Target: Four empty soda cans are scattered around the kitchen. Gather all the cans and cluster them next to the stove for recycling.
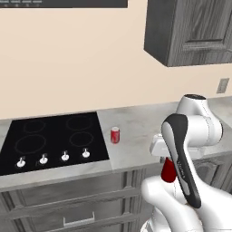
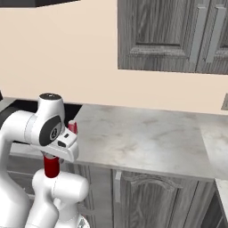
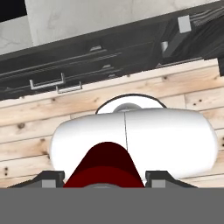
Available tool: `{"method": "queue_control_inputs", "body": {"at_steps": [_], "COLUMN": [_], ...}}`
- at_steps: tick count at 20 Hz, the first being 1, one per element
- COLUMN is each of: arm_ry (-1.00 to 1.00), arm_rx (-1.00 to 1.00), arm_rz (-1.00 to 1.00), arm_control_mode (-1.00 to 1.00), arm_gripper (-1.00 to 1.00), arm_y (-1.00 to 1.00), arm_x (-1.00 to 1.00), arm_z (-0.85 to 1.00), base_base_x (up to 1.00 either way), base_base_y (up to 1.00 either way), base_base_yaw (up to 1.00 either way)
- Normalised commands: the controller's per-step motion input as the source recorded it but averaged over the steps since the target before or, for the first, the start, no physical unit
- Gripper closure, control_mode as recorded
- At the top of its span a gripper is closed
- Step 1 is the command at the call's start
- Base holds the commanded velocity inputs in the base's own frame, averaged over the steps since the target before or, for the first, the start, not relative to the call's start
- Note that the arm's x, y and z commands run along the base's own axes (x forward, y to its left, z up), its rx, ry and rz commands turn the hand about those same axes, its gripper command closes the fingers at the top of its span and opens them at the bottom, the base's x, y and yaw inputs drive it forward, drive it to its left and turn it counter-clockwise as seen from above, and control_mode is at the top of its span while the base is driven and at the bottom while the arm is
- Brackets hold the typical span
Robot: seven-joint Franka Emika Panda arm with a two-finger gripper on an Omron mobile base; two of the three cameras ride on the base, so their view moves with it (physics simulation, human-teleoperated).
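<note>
One can [image 3: 105, 168] sits clamped in the tool [image 3: 104, 177], jaws drawn in on its red body; also seen hanging below the wrist [image 1: 168, 171] [image 2: 51, 167]. Tool points down at the plank floor, in front of the cabinets and above counter [image 1: 140, 136] level. Can's long axis runs along the tool, roughly upright. A second can [image 1: 115, 135] stands upright on the counter, just beside the stove's [image 1: 50, 136] right edge, up and to the left of the tool. Judged: the coming move must keep the held can above the counter lip and carry it left and forward to land near that standing can, apart enough not to knock it.
</note>
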Motion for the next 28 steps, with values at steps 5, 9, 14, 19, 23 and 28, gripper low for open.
{"method": "queue_control_inputs", "body": {"at_steps": [5, 9, 14, 19, 23, 28], "arm_ry": [0.0, 0.0, 0.0, -0.02, -0.06, -0.04], "arm_rx": [0.0, 0.0, 0.0, -0.09, -0.13, -0.11], "arm_rz": [0.0, 0.0, 0.0, 0.02, 0.03, 0.03], "arm_control_mode": [1.0, 1.0, 1.0, -1.0, -1.0, -1.0], "arm_gripper": [1.0, 1.0, 1.0, 1.0, 1.0, 1.0], "arm_y": [0.0, 0.0, 0.0, 0.03, 0.14, 0.06], "arm_x": [0.0, 0.0, 0.0, 0.1, 0.39, 0.52], "arm_z": [0.0, 0.0, 0.0, -0.13, -0.16, 0.0], "base_base_x": [0.29, 0.2, 0.09, 0.01, 0.0, 0.0], "base_base_y": [0.06, 0.1, 0.07, 0.0, 0.0, 0.0], "base_base_yaw": [0.0, 0.0, 0.01, 0.0, 0.0, 0.0]}}
